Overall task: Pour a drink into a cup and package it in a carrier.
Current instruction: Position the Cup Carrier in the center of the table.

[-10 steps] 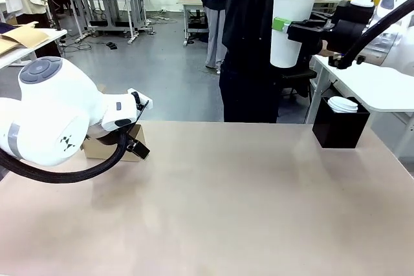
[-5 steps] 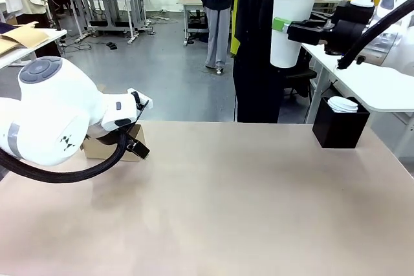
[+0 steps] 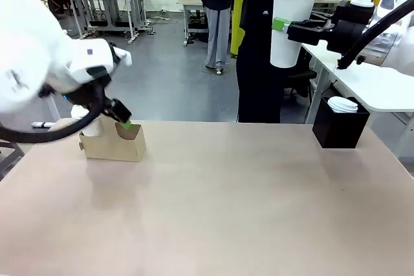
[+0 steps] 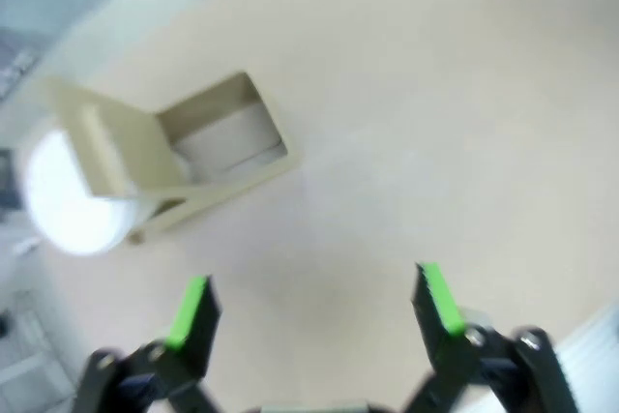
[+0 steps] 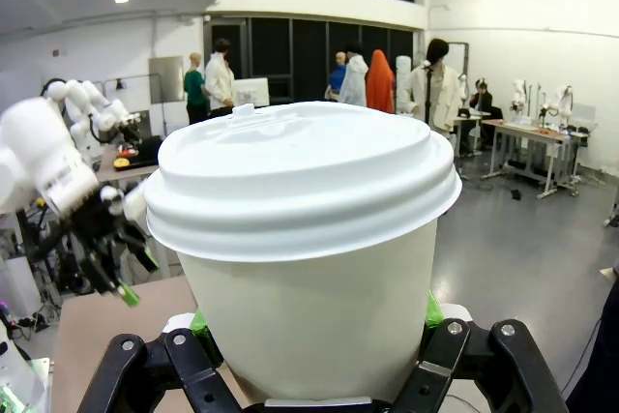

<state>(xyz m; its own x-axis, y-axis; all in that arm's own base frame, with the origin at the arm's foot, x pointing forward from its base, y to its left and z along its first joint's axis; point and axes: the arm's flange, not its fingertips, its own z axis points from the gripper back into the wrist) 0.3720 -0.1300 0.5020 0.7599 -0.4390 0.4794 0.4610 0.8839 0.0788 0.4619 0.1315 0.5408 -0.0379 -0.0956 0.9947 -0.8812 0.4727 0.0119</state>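
A tall white paper cup [image 3: 287, 27] with a white lid hangs high over the table's far right, my right gripper [image 3: 292, 29] shut around its middle. The right wrist view has the cup [image 5: 309, 268] up close between the green pads [image 5: 198, 321]. The brown cardboard carrier [image 3: 115, 145] stands at the far left of the table with another white lidded cup [image 3: 90, 127] in its left side. My left gripper [image 3: 121, 118], blurred by motion, hovers open just above the carrier. Seen from the left wrist, the carrier [image 4: 218, 147] lies beyond the open gripper [image 4: 311, 302]. The drink is out of view.
A black box [image 3: 339, 130] with a stack of white lids [image 3: 342, 103] stands at the table's far right corner. A person in dark clothes [image 3: 259, 63] stands behind the far edge. A white side table [image 3: 381, 88] is to the right.
My left arm has swung up and back, uncovering the carrier. The right gripper has held still with the cup. The person behind the table shifted a little to the right.
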